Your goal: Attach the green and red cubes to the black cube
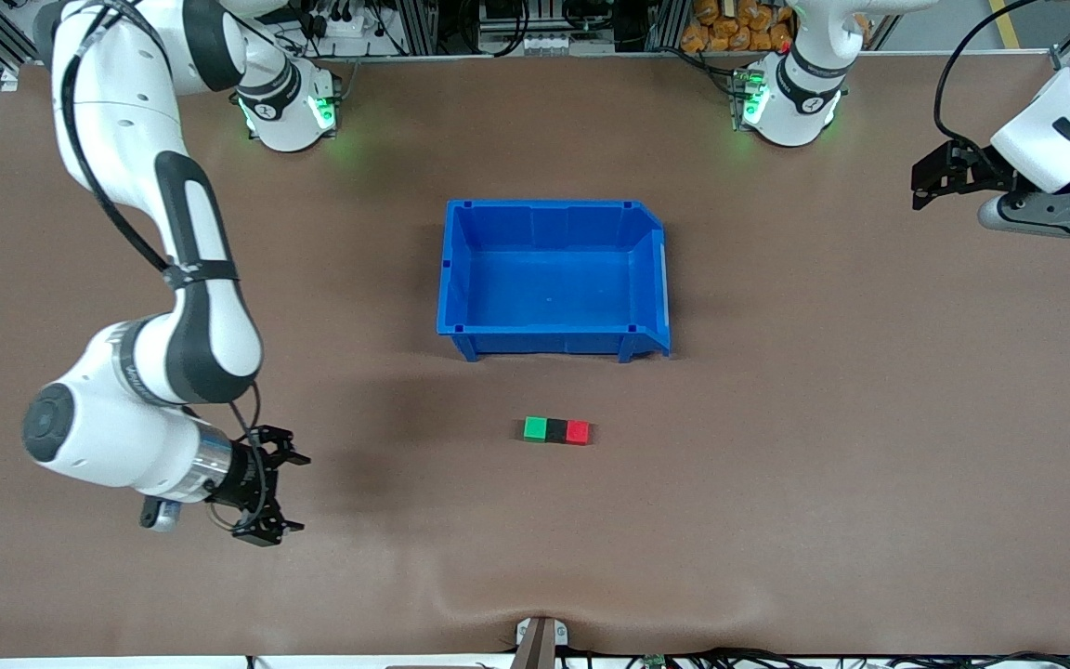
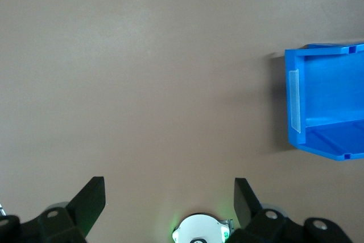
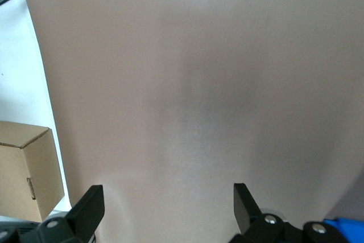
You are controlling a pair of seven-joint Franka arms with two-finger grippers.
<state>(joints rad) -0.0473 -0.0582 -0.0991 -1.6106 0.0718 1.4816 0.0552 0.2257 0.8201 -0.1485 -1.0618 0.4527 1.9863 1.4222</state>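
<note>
The right arm bends down from its base, its end effector (image 1: 277, 497) hanging wide open and empty over the surface (image 1: 776, 483) near its right-arm edge. The left end effector (image 1: 939, 177), also spread open and empty, hovers at the left-arm edge.

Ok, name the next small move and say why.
Probably none but staying clear: the green cube, black cube and red cube already sit joined in a row near the bin, and the left gripper and right gripper are open, away.
</note>
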